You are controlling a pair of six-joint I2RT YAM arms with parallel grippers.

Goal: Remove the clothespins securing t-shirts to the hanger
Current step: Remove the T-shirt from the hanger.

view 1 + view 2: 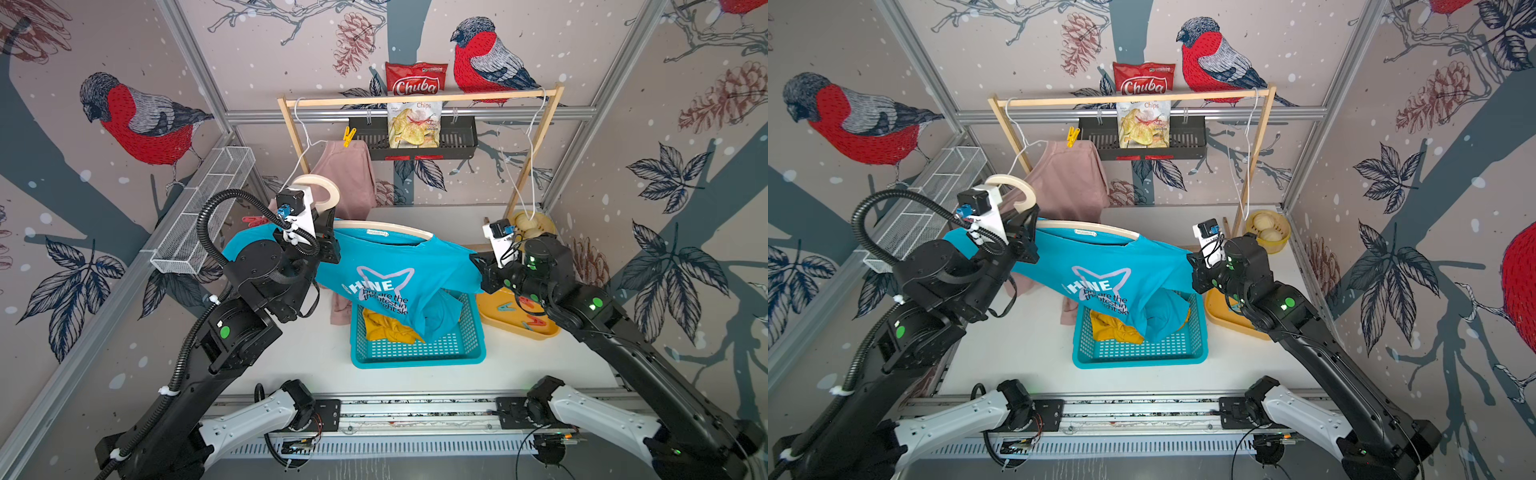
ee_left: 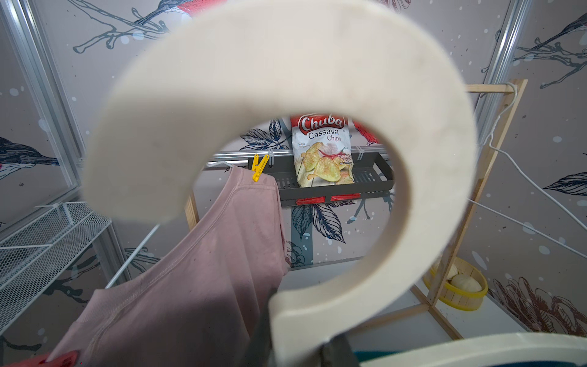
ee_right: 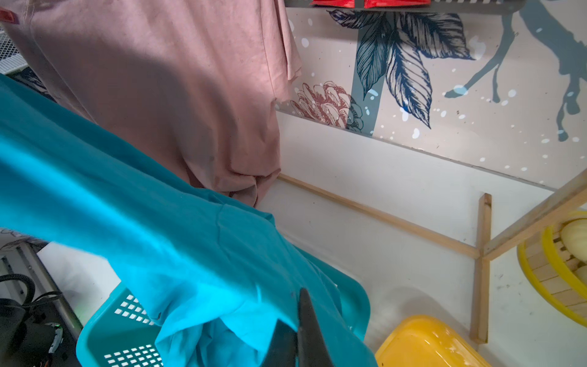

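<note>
The left claw (image 1: 329, 246) grips the hanger (image 1: 399, 230) by its neck, holding it over the basket (image 1: 415, 361), while the right claw (image 1: 478, 266) is pinched shut on the teal shirt (image 1: 386, 266) — probably to drag it off, as no pin shows on it. 1 yellow pin (image 1: 348, 137) and 1 red pin (image 1: 253, 220) clamp the pink shirt (image 1: 345, 178); loose pins (image 1: 506, 307) lie in the tray (image 1: 492, 318).

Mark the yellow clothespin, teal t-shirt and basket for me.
yellow clothespin (image 1: 349, 137): in a top view, mid-body.
teal t-shirt (image 1: 380, 255): in a top view, chest above the print.
basket (image 1: 415, 360): in a top view, near rim.
</note>
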